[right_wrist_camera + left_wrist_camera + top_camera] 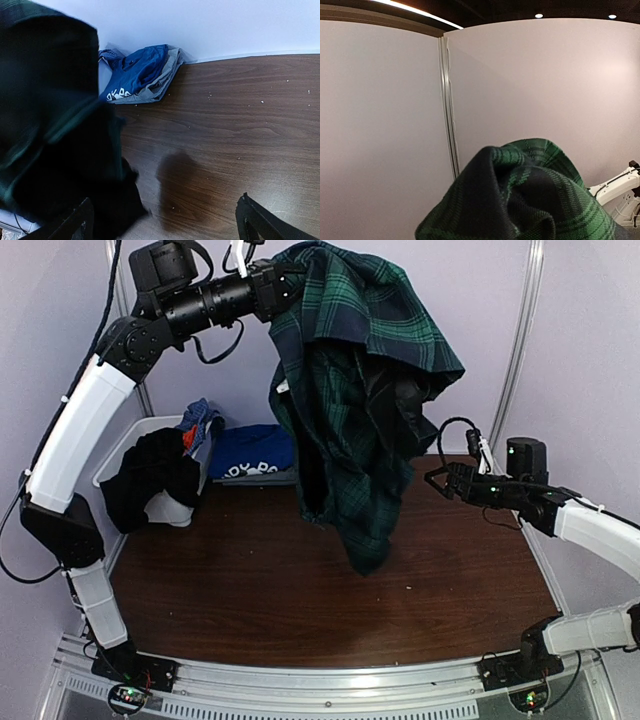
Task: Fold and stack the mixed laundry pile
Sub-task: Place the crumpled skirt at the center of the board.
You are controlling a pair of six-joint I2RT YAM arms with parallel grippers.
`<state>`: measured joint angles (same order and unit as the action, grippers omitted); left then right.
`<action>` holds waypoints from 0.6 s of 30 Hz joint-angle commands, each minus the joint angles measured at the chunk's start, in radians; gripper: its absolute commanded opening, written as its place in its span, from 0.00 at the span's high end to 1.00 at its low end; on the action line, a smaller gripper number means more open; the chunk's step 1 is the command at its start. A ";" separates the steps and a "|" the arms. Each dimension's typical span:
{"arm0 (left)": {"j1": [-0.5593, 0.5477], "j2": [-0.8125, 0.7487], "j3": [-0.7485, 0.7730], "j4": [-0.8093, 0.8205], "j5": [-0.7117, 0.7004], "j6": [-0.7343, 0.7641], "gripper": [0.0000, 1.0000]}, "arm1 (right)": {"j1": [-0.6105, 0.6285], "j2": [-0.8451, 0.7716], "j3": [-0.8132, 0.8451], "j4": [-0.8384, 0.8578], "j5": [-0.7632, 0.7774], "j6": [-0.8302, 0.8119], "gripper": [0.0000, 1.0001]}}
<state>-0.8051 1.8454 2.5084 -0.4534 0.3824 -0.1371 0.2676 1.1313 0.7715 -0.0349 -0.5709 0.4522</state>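
Up high at the back, the left arm holds a dark green tartan pleated skirt aloft. Its jaws are buried in the bunched cloth and are closed on the skirt's top edge. From there the skirt drapes down in loose folds, with a black lining showing on its right side. Its lowest corner dangles over the middle of the dark wooden surface; whether it touches the wood cannot be told. The right arm reaches in low from the right. Its jaws are spread wide apart, holding nothing, just beside the skirt's hanging right edge. The rest of the laundry sits at the back left. A royal-blue T-shirt with white lettering lies folded on a grey garment against the rear wall. Beside it stands a white plastic basket, with a black garment slumped over its rim and a multicoloured piece poking up.
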 commanded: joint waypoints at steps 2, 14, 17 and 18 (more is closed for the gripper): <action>0.006 -0.038 -0.121 0.093 -0.040 0.012 1.00 | -0.008 -0.026 -0.017 -0.013 0.031 -0.001 0.00; -0.177 -0.062 -0.384 -0.081 -0.283 0.321 1.00 | -0.060 -0.087 -0.024 -0.080 0.101 -0.023 0.00; -0.210 0.026 -0.307 -0.227 -0.234 0.379 0.70 | -0.090 -0.102 -0.020 -0.110 0.110 -0.032 0.00; -0.210 0.040 -0.296 -0.270 -0.223 0.385 0.44 | -0.096 -0.105 -0.019 -0.122 0.114 -0.040 0.00</action>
<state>-0.9764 1.8385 2.1052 -0.6376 0.1398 0.1181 0.2020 1.0538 0.7586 -0.1165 -0.4965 0.4400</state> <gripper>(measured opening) 0.177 0.997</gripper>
